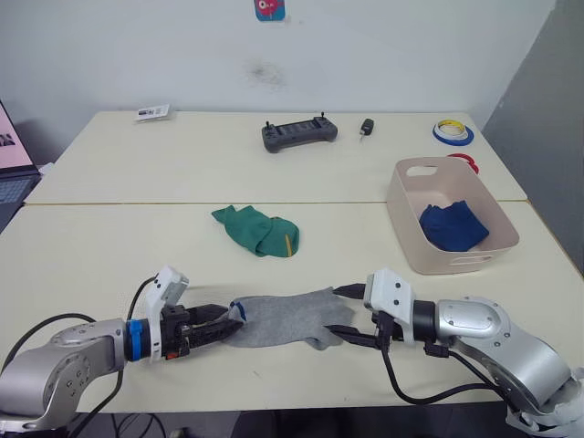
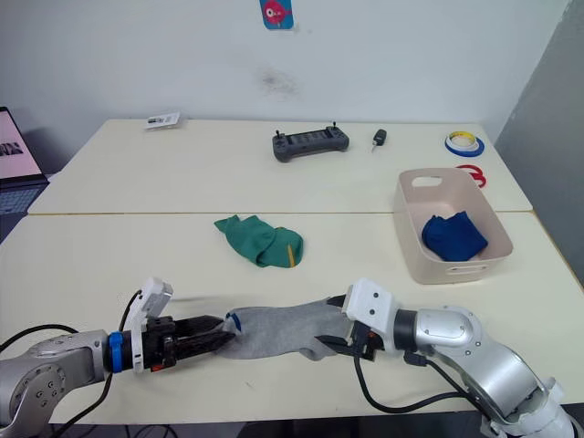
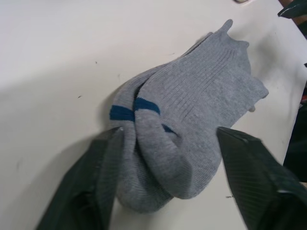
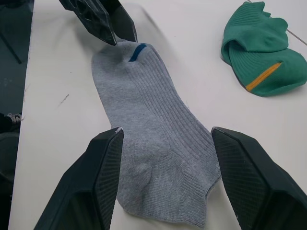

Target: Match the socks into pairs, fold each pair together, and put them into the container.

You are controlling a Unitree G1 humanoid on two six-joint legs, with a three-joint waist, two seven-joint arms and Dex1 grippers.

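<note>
Near the front edge of the desk (image 1: 109, 265), the grey pair (image 1: 287, 318) lies stretched flat between the robot's two arms, one sock stacked on the other. The left end effector (image 1: 228, 322) has its fingers spread around the toe end, where a blue stripe (image 3: 134, 108) crosses the fabric and the cloth bunches into a soft roll; one finger appears to touch the roll, but nothing is clamped. The right end effector (image 1: 358, 334) also stands spread, its fingers straddling the ribbed cuff end without pinching it. The green pair (image 1: 259, 230) sits bundled near the middle of the desk, showing its yellow mark, well apart from the grey one. The container (image 1: 408, 224) rests by the right edge of the desk with the blue pair (image 1: 453, 225) already inside. A black controller (image 1: 299, 135), a small dark key fob (image 1: 366, 128) and rolls of tape (image 1: 453, 132) lie along the far edge. By the look of it, the grey socks are light, limp and ribbed, so they will sag and slide apart unless both layers are caught together; the bunched toe roll and the doubled cuff look like the surest places to take hold for a fold end over end
</note>
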